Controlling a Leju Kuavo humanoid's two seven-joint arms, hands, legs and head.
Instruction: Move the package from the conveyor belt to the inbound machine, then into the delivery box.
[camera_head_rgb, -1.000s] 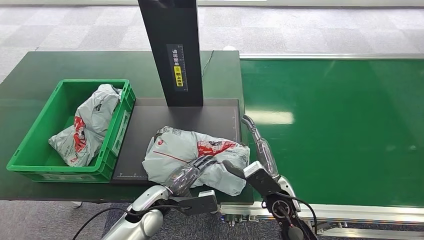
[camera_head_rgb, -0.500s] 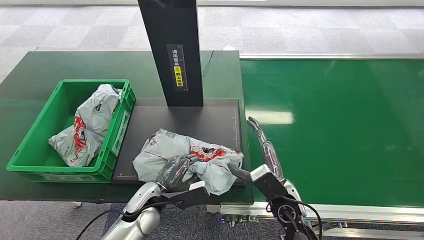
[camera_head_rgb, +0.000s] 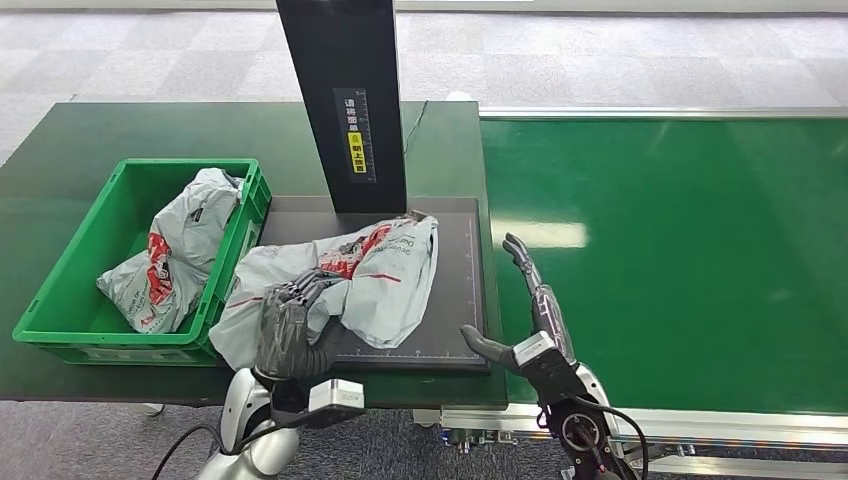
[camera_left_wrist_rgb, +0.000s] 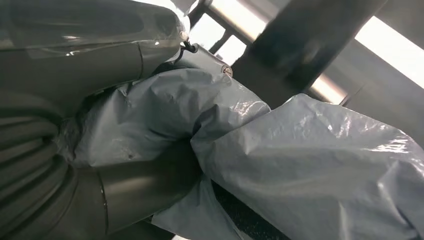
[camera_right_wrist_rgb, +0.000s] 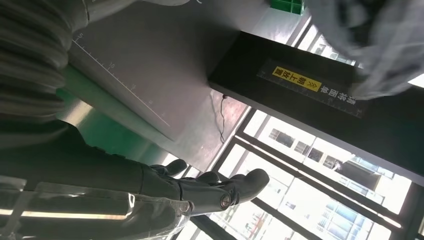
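Gripping the grey package (camera_head_rgb: 340, 275) in my left hand (camera_head_rgb: 285, 330), I have its near, lower end bunched in my fingers while the rest runs away from me, up and to the right, toward the black post (camera_head_rgb: 345, 100) of the inbound machine. The long axis lies on a slant: the far end sits over the dark scanning plate (camera_head_rgb: 450, 290), close to the foot of the post, and the near end hangs over the plate's left edge, just beside the green box (camera_head_rgb: 60, 320). From the wrist view, the plastic (camera_left_wrist_rgb: 300, 160) is crumpled and folded around my thumb and fingers, so I judge the hold to be firm on a fold and not around the whole bulk.

The box lies to the left of my left hand, and another grey package (camera_head_rgb: 170, 255) is already lying in it. My left hand is the nearer one by far. The coming move, as I judge it, is a lift and a swing leftward over the box wall, and the trailing far end must clear that wall or it may snag.

My right hand (camera_head_rgb: 525, 300) holds nothing. It stands over the seam between the plate and the green conveyor belt (camera_head_rgb: 680, 260), fingers stretched forward and thumb out to the side, well apart from the package.
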